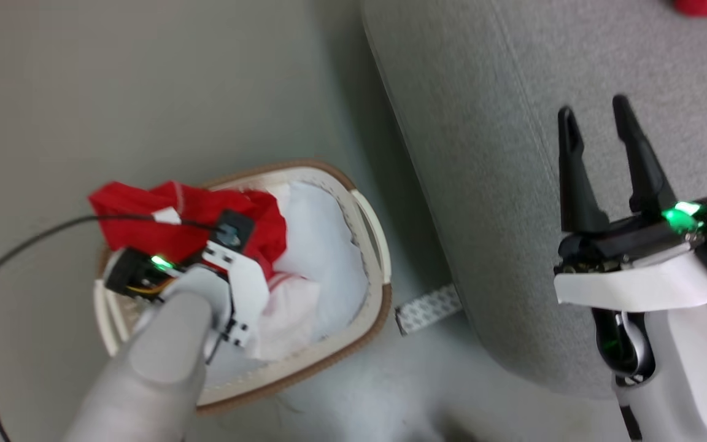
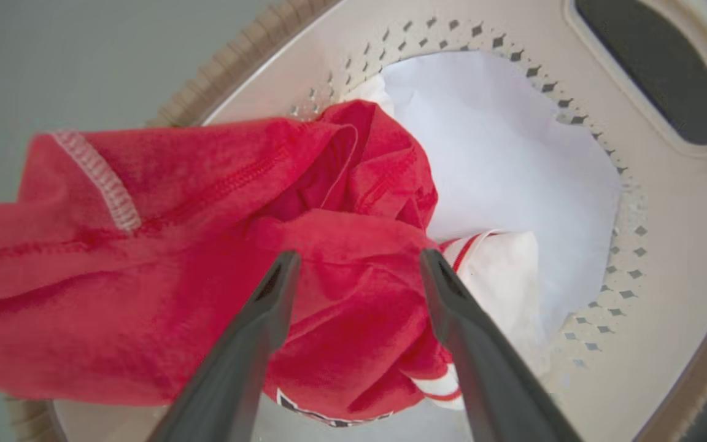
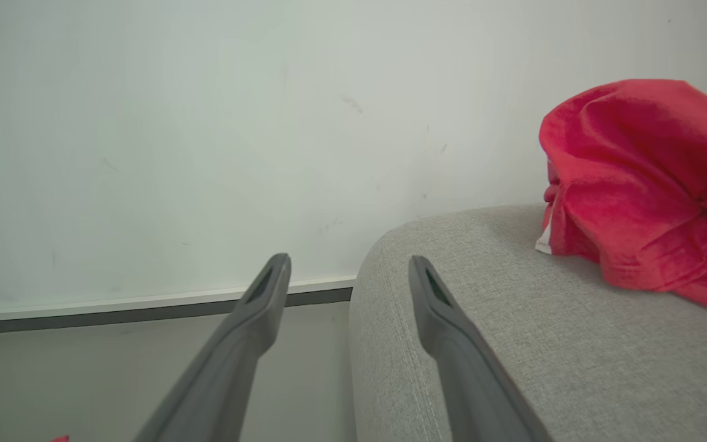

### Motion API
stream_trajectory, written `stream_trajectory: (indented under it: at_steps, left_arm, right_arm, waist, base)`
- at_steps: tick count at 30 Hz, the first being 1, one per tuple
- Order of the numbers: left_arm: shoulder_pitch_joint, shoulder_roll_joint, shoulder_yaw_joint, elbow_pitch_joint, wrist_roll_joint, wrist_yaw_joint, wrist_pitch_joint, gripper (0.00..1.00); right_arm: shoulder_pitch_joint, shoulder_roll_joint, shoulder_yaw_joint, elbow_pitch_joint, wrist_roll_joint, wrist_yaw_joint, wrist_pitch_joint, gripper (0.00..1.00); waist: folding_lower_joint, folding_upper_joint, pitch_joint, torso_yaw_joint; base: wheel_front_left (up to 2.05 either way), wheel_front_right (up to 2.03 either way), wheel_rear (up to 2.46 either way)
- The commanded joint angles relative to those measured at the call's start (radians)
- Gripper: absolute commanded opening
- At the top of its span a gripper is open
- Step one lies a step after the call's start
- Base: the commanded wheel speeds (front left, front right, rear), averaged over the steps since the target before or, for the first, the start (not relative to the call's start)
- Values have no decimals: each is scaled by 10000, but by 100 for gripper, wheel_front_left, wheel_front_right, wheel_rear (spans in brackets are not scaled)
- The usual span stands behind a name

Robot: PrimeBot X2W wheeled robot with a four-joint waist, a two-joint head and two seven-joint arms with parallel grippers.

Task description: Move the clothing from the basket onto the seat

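On the left, a red shirt (image 2: 145, 258) is draped over the rim of the basket (image 2: 666, 264), which stands on the floor (image 1: 83, 92) just beside the seat (image 1: 482, 123). We judge the shirt light, soft and limp. It will sag and trail, so the bunched fold in its middle is the place to pinch. Our left gripper (image 2: 359, 258) straddles that fold with its fingers spread wide and nothing pinched. A dark print (image 2: 310, 412) at the shirt's lower edge may be lettering, but we cannot read it. White clothes (image 2: 513, 153) lie deeper in the basket. To the right, our right gripper (image 1: 593, 109) hangs over the seat, fingers apart and empty. Another red garment (image 3: 642, 184) lies further back on the seat.
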State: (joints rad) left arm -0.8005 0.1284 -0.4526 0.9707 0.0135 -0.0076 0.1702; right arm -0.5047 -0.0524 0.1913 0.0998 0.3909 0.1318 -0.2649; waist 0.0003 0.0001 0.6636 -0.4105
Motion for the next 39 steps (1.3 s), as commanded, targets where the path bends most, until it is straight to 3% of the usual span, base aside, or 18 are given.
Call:
stream_trajectory:
  at_steps: [1, 7, 19, 21, 22, 26, 30, 39]
  left_arm:
    - [-275, 197, 16, 168, 169, 102, 150, 100]
    - [-867, 738, -23, 697, 255, 280, 519, 100]
    - [-1488, 1060, -243, 1329, 243, 290, 585, 100]
    - [-1518, 1036, -288, 1440, 212, 205, 635, 20]
    - [-1535, 1011, -314, 1497, 187, 165, 655, 0]
    - [-1462, 900, -293, 1741, -54, -173, 841, 0]
    - [-1289, 688, -10, 1573, -507, -294, 337, 0]
    - [-248, -330, 192, 981, -1509, -863, -1056, 0]
  right_arm:
    - [-243, 23, 39, -156, 204, -22, 10, 100]
    - [-632, 26, 106, -607, 930, -22, 10, 100]
    - [-759, 23, -305, -885, 1319, -22, 10, 100]
    - [-763, 22, -362, -831, 1346, -22, 10, 100]
    - [-767, 22, -402, -815, 1362, -22, 9, 100]
    - [-726, 23, -482, -705, 1375, -22, 10, 100]
    - [-574, 19, -383, -447, 1246, -22, 9, 100]
    - [340, 2, -1001, 184, 61, -22, 9, 100]
  waist:
    - [-3, -1, 952, -563]
    - [-3, -1, 1939, -868]
    - [-3, -1, 2605, -691]
    - [-3, -1, 2597, -698]
    - [-3, -1, 2586, -704]
    - [-3, -1, 2435, -749]
    - [-3, -1, 2004, -746]
    - [-3, -1, -180, 643]
  base:
    - [0, 0, 0]
    - [0, 0, 0]
    - [0, 0, 0]
    - [0, 0, 0]
    - [0, 0, 0]
    - [0, 0, 0]
    - [0, 0, 0]
    - [0, 0, 0]
